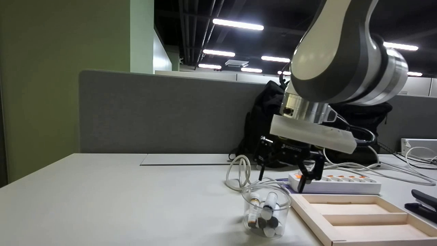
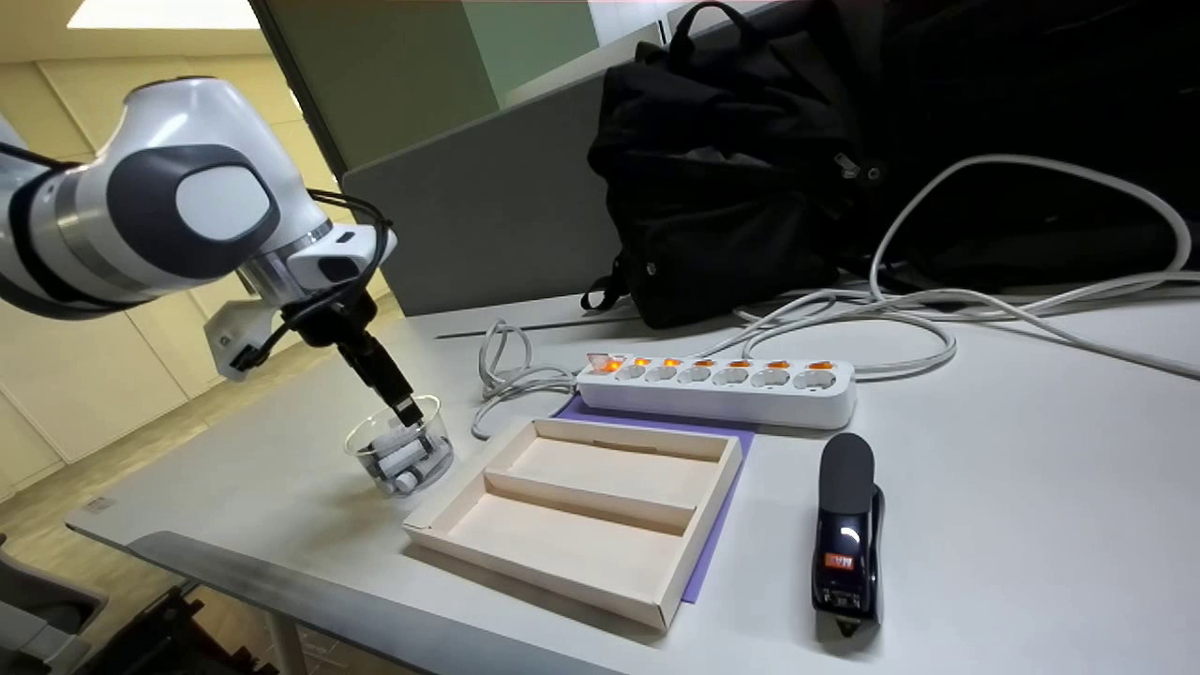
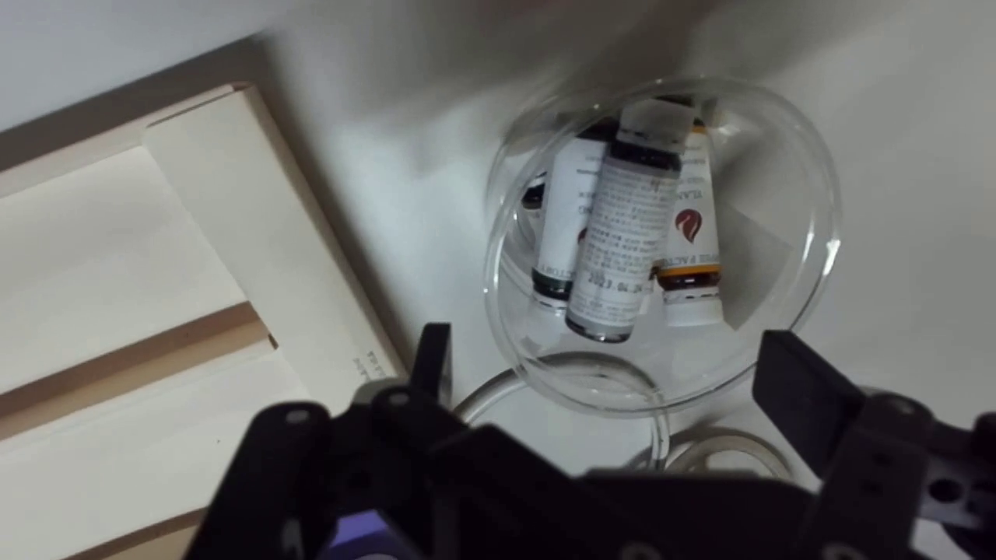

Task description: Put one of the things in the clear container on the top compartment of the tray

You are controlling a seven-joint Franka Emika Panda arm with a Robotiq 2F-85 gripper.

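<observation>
The clear container (image 1: 286,209) is a round see-through cup on the table, holding several small white-labelled bottles (image 1: 269,205). It also shows in an exterior view (image 2: 359,442) and the wrist view (image 3: 828,250). One bottle (image 3: 625,237) lies on top of the others. The tray (image 1: 315,218) is light wood beside the container, with one divider (image 2: 591,502) making two compartments that hold nothing in view. It shows partly in the wrist view (image 3: 268,241). My gripper (image 1: 281,182) is open and empty, pointing down above the container's rim; its fingers (image 3: 607,348) are spread wide.
A white power strip (image 2: 717,394) stands behind the tray, with a looped white cable (image 1: 239,174) near the container. A purple sheet (image 2: 717,534) lies under the tray. A black stapler (image 2: 847,534) lies beside the tray. Black backpacks (image 2: 722,169) stand against the grey partition (image 1: 164,112).
</observation>
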